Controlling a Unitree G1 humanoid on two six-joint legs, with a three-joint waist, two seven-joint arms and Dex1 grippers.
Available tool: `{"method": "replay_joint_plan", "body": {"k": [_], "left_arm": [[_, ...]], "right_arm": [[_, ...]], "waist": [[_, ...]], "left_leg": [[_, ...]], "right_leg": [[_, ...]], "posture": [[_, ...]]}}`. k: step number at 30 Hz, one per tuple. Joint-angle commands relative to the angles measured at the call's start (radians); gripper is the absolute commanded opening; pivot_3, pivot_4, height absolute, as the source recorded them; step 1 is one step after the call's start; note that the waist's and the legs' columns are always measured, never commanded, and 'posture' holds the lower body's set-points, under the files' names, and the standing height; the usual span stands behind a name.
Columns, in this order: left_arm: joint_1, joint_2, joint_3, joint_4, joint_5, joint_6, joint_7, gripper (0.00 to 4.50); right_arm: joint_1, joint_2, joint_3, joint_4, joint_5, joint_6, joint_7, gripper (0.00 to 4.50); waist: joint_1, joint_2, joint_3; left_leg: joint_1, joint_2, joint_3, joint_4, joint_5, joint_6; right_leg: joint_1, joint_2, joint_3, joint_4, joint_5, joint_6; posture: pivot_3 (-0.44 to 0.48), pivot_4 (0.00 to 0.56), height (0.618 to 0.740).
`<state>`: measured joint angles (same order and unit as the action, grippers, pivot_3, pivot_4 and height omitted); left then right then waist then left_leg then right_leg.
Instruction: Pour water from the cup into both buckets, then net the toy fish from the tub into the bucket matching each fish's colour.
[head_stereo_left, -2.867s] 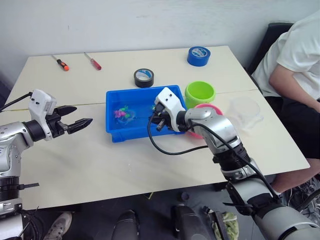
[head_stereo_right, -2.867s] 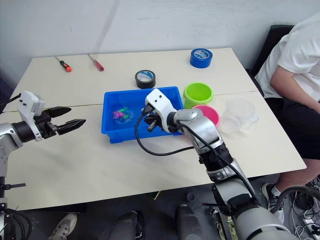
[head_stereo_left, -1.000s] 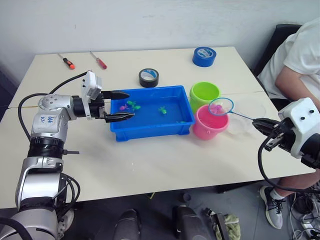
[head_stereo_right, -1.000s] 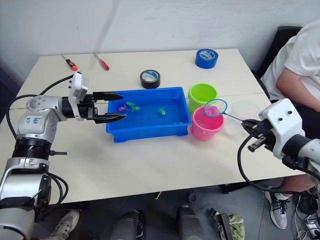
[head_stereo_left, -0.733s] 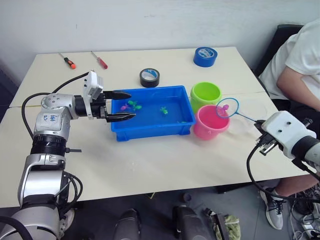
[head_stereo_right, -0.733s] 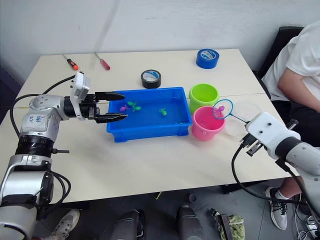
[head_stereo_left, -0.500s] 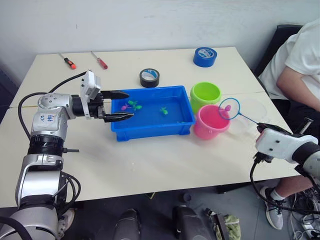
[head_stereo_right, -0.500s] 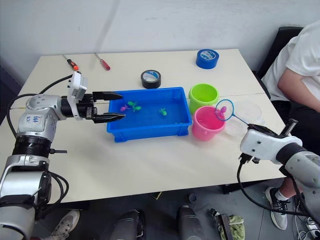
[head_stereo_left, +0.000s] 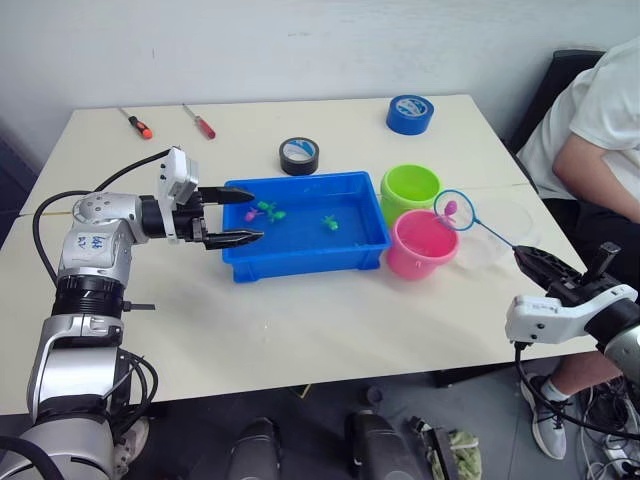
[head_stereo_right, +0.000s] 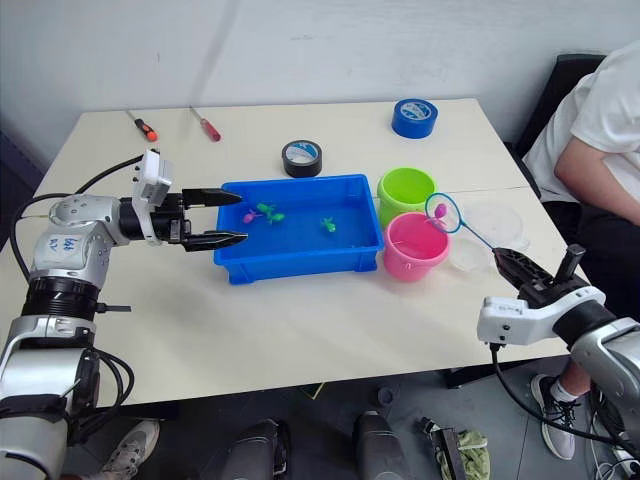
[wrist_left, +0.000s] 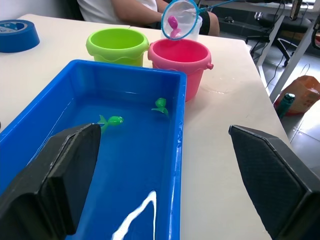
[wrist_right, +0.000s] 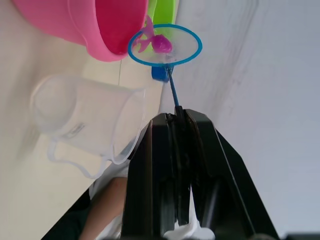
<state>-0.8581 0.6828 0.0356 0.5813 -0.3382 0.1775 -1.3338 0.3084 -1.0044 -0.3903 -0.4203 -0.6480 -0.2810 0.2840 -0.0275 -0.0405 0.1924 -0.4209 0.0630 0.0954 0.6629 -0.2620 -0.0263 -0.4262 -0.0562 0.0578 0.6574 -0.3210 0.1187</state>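
Blue-rimmed net (head_stereo_left: 453, 208) in our right gripper (head_stereo_right: 508, 262), jaws clamped on its thin handle, hangs over the far edge of the pink bucket (head_stereo_left: 421, 245) with a pink fish (wrist_right: 158, 42) in its mesh. Our left gripper (head_stereo_left: 238, 215) holds its jaws wide apart at the near-left end of the blue tub (head_stereo_left: 305, 225), where green fish (wrist_left: 114, 120) and a pink one lie in the water. We see the lime green bucket (head_stereo_left: 410, 186) just behind the pink one and the clear cup (head_stereo_left: 498, 232) on the surface to their right.

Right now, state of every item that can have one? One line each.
Left gripper: open, at the tub's end.
Right gripper: shut on the net handle.
Net: holds a pink fish, over the pink bucket's rim.
Pink bucket: upright.
Green bucket: upright.
Tub: water, fish left inside.
Cup: upright, looks empty.
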Motion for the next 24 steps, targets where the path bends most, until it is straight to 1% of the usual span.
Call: {"method": "replay_joint_plan", "body": {"k": [1, 8, 21, 24], "left_arm": [[-0.010, 0.013, 0.024, -0.031, -0.008, -0.003, -0.003, 4.47], [-0.014, 0.011, 0.022, -0.033, -0.009, -0.002, -0.006, 4.47], [-0.007, 0.013, 0.027, -0.053, -0.010, 0.004, 0.002, 4.47], [-0.006, 0.012, 0.027, -0.056, -0.010, 0.006, 0.003, 4.47]], "right_arm": [[0.017, 0.012, -0.047, -0.012, -0.086, -0.040, -0.040, 0.00], [0.010, 0.055, -0.019, -0.037, -0.234, -0.049, -0.086, 0.00], [-0.016, 0.101, 0.031, -0.057, -0.365, -0.046, -0.107, 0.00], [-0.011, 0.119, 0.036, -0.073, -0.422, -0.037, -0.129, 0.00]], "waist": [[-0.001, 0.000, 0.000], [-0.001, 0.000, 0.000], [-0.001, 0.000, 0.000], [-0.001, 0.000, 0.000]], "left_leg": [[0.000, 0.000, 0.000, 0.000, 0.000, 0.000], [0.000, 0.000, 0.000, 0.001, 0.000, 0.000], [0.001, 0.000, 0.000, 0.002, 0.000, -0.001], [0.001, 0.000, 0.000, 0.002, 0.000, -0.001]], "right_leg": [[0.000, 0.000, 0.000, 0.000, 0.000, 0.000], [0.000, 0.000, 0.000, 0.001, 0.000, 0.000], [0.000, 0.000, 0.000, 0.003, 0.000, 0.000], [0.000, 0.000, 0.000, 0.003, 0.000, 0.000]], "posture": [[0.000, 0.150, 0.731], [0.000, 0.150, 0.731], [0.000, 0.150, 0.731], [0.000, 0.150, 0.731]]}}
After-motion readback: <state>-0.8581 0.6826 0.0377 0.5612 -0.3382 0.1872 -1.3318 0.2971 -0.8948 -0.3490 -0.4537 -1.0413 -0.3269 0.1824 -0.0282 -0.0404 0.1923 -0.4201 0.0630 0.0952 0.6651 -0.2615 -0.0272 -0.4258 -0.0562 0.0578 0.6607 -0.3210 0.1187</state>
